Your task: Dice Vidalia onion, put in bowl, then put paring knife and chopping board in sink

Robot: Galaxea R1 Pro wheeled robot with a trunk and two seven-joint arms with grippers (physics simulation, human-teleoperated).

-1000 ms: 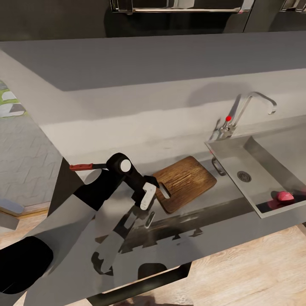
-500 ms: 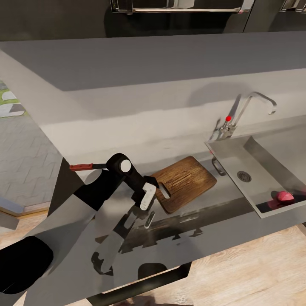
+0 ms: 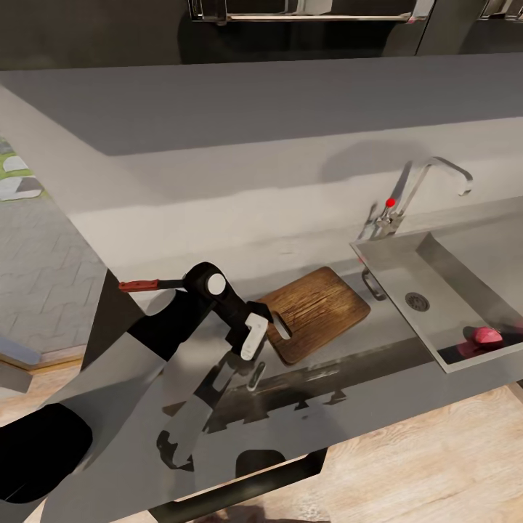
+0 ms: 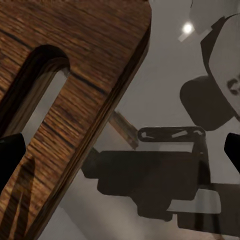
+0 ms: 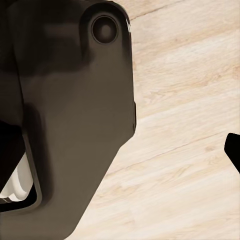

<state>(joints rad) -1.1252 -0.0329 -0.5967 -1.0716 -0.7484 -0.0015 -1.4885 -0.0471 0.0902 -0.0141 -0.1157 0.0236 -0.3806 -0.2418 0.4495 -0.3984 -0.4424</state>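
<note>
The brown chopping board [image 3: 317, 311] lies on the grey countertop [image 3: 349, 396], just left of the steel sink [image 3: 407, 258]. My left gripper [image 3: 254, 340] hangs open at the board's slot-handle end. In the left wrist view the board's [image 4: 75, 75] edge runs between the wide-apart fingers. The pinkish Vidalia onion [image 3: 485, 335] rests in the sink, close to its near left corner. The red handle and part of the dark blade of the paring knife [image 3: 138, 285] stick out from behind my left arm on the counter. The right wrist view has one dark fingertip [image 5: 233, 148] over the floor. The bowl is out of view.
A grey tap [image 3: 425, 181] with a red knob [image 3: 391, 202] stands behind the sink's left corner. A round drain [image 3: 417, 301] sits in the basin. Light wooden floor [image 5: 190, 125] lies below the counter's front edge, beside the robot's dark base [image 5: 65, 110].
</note>
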